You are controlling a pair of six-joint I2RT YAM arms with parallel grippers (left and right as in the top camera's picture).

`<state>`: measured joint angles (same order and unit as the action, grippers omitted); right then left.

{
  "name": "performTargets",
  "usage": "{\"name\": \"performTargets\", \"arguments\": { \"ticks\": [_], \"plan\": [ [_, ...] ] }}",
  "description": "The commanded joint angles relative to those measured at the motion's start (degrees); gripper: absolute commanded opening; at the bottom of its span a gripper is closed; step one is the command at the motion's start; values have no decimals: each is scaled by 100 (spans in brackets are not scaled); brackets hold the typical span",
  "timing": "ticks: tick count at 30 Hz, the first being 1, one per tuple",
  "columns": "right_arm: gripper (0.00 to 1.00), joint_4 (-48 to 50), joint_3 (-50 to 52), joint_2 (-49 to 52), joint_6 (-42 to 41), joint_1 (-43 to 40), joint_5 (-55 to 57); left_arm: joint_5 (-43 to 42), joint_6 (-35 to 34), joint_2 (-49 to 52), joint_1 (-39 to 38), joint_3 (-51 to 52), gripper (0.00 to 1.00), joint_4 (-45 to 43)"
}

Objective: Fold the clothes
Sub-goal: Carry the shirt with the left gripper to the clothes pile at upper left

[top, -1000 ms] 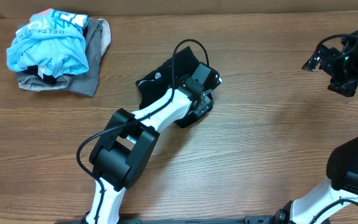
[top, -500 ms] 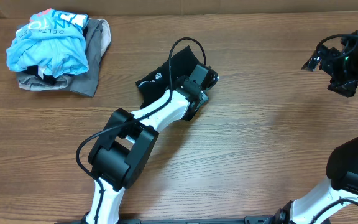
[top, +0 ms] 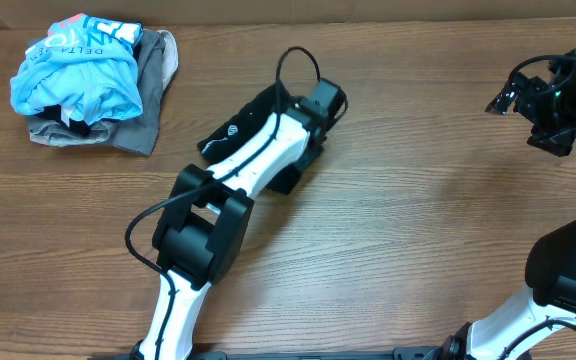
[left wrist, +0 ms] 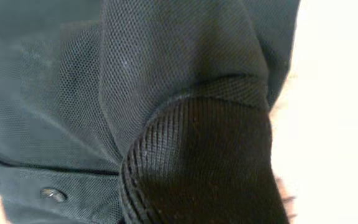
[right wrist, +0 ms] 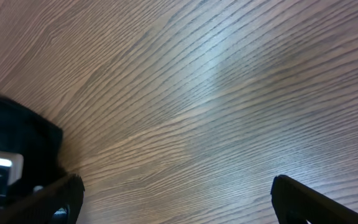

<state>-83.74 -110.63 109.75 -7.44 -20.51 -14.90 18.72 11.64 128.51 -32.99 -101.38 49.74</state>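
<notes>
The clothes (top: 240,120) are a bunched black garment with a small white logo (top: 231,129), lying in the middle of the table. My left arm reaches across it, and my left gripper (top: 321,104) is shut on the far right end of the fabric. In the left wrist view black mesh cloth (left wrist: 166,68) fills the frame, with a ribbed edge (left wrist: 197,162) and a small snap (left wrist: 53,195); the fingers are hidden behind it. Off at the far right, my right gripper (top: 546,108) hangs above bare wood, open (right wrist: 179,202) and holding nothing.
A pile sits at the back left: a light blue printed shirt (top: 78,72) on top of a grey-tan garment (top: 156,70). The table's back edge (top: 368,20) runs close behind the black garment. Bare wood (top: 428,200) separates the two arms.
My left gripper has shut on the black garment and moved toward the back of the table. The fabric has shifted to the left. The right arm has not moved.
</notes>
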Motion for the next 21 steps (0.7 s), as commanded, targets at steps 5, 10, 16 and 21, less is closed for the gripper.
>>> {"name": "performTargets", "arguments": {
  "ticks": [5, 10, 16, 21],
  "plan": [
    [100, 4, -70, -138, 48, 20, 26, 118, -160, 70, 420, -2098, 4, 1283],
    [100, 4, -70, -138, 46, 20, 24, 114, -160, 70, 619, -3552, 4, 2083],
    [100, 4, -70, -138, 44, 20, 24, 120, -90, 70, 986, -5322, 4, 2905],
    [100, -39, -70, -138, 44, 20, 22, 223, 63, 70, 1565, -6540, 4, 3126]
  ]
}}
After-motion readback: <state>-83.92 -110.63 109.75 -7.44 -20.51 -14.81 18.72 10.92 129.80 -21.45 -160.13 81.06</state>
